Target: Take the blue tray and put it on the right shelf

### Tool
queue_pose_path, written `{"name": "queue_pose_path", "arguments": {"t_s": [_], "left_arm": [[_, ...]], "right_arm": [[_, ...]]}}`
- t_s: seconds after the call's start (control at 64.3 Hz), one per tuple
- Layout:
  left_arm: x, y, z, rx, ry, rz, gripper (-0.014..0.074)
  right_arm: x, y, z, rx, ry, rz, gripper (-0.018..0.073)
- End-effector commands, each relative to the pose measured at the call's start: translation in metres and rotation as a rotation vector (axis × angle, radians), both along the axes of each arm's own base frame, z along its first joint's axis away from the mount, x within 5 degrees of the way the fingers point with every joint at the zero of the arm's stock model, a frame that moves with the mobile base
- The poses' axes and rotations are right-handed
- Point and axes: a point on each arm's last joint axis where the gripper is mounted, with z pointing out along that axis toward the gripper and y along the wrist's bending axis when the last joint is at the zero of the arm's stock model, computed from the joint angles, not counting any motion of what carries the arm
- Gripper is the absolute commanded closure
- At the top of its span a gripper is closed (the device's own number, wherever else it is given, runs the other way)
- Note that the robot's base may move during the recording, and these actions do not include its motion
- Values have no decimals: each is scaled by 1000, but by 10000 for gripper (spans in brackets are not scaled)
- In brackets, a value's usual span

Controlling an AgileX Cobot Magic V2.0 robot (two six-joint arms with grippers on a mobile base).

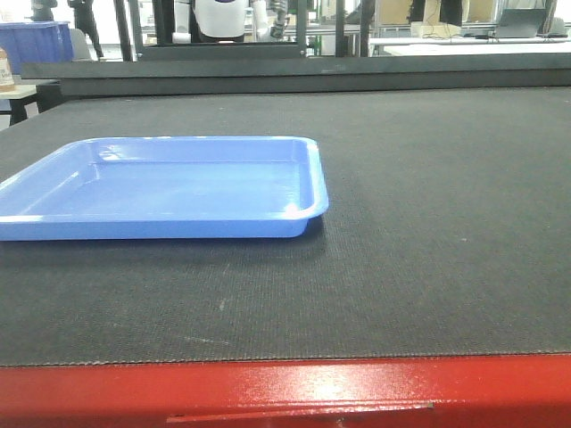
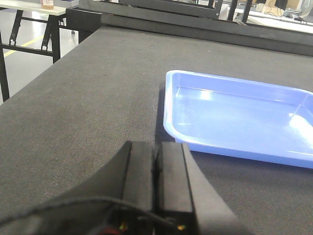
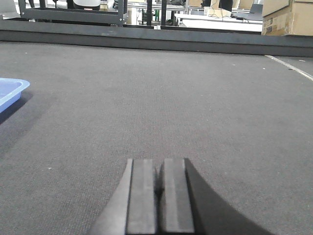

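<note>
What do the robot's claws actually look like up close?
Both the left claw and right claw are matte dark grey to black: two flat, rectangular, block-like fingers side by side on a body that flares wider toward the camera. A thin dark cable curves across the left one's base. No markings show.

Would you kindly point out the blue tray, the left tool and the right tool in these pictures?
blue tray (image 1: 169, 192), exterior front-facing view, on its bare floor.
left tool (image 2: 156, 147), left wrist view, midway between its fingertips.
right tool (image 3: 160, 164), right wrist view, midway between its fingertips.
</note>
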Motion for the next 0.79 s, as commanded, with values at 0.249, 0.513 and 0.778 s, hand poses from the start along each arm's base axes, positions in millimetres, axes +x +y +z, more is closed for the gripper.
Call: {"name": "queue_pose_path", "arguments": {"t_s": [0.249,0.513,0.778], "left_arm": [[0,1,0,-9,-78,5,645],[0,1,2,-10,-97,8,645],[-1,2,12,-14,-190,20,645]], "right_arm": [[-3,-1,17,-1,-131,-18,506],[-3,-1,17,-1,-137,-19,506],[-4,-2,19,1,-158,-21,503]]}}
